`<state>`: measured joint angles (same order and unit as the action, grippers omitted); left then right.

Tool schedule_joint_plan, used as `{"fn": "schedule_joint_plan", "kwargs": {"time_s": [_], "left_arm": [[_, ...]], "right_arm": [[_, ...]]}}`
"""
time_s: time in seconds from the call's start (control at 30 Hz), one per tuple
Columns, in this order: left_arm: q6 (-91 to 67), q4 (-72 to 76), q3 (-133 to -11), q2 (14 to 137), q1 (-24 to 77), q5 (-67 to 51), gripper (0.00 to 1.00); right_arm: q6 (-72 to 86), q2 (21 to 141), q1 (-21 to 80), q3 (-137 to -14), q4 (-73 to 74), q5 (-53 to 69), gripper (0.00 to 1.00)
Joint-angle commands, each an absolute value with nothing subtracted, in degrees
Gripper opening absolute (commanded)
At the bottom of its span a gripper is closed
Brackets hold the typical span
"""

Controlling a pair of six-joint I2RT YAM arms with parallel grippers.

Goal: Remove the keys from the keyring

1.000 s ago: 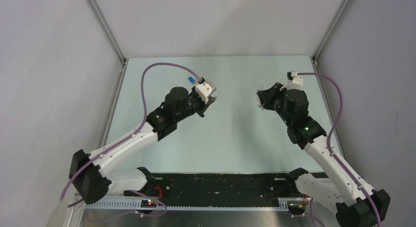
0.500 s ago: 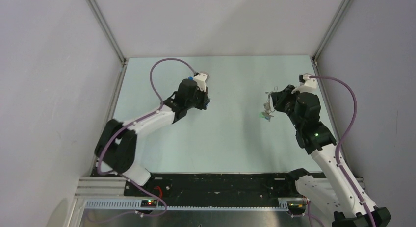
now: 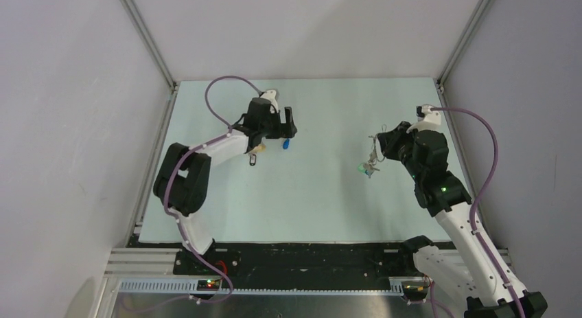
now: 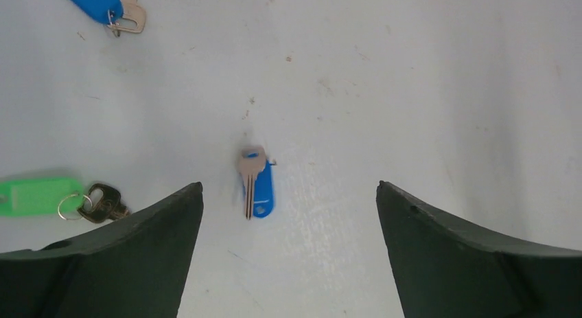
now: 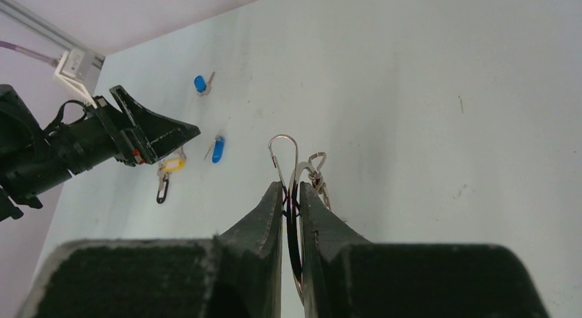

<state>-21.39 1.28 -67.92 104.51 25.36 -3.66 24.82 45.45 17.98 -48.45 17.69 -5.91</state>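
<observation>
My right gripper is shut on the keyring, a thin silver wire loop that sticks up between the jaws. In the top view the keyring hangs above the table's right side. A small bunch of keys, one with a green cap, dangles below it. My left gripper hovers open over a blue-capped key that lies flat on the table. That key shows just below the left gripper from above.
A second blue-capped key lies further off. A green-tagged key with a dark head lies by my left finger. A yellow-capped key with a dark tag lies beside the left arm. Grey walls enclose the table.
My left gripper has opened and come down over the blue-capped key, which lies on the table. The left arm swung back and left. The right gripper still holds the ring.
</observation>
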Motion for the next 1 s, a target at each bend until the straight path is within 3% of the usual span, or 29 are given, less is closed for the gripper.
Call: {"fn": "schedule_joint_plan", "kwargs": {"time_s": [0.0,0.17,0.27,0.47,0.77,0.97], "left_arm": [[-20.31,5.18,-64.5,92.68,26.95,-5.65,0.99],[-11.47,8.24,-57.99,80.54,31.12,-7.96,1.0],[-6.33,13.79,-53.13,73.48,33.6,-15.79,1.0],[-0.54,29.93,-40.06,63.43,38.92,-27.61,1.0],[0.47,47.35,-26.96,58.02,39.17,-30.69,1.0],[-4.5,56.97,-24.96,60.62,39.19,-36.29,0.9]], "right_arm": [[23.56,45.38,17.84,-51.24,12.54,1.14,0.0],[23.43,47.59,17.8,-51.24,5.52,18.65,0.0],[24.46,48.69,18.73,-51.32,-0.96,27.25,0.0],[19.77,49.65,27.84,-54.21,-4.81,28.6,0.0],[21.94,51.79,32.89,-61.12,-10.1,32.59,0.0],[23.15,52.99,33.12,-63.97,-10.14,33.34,0.0]]}}
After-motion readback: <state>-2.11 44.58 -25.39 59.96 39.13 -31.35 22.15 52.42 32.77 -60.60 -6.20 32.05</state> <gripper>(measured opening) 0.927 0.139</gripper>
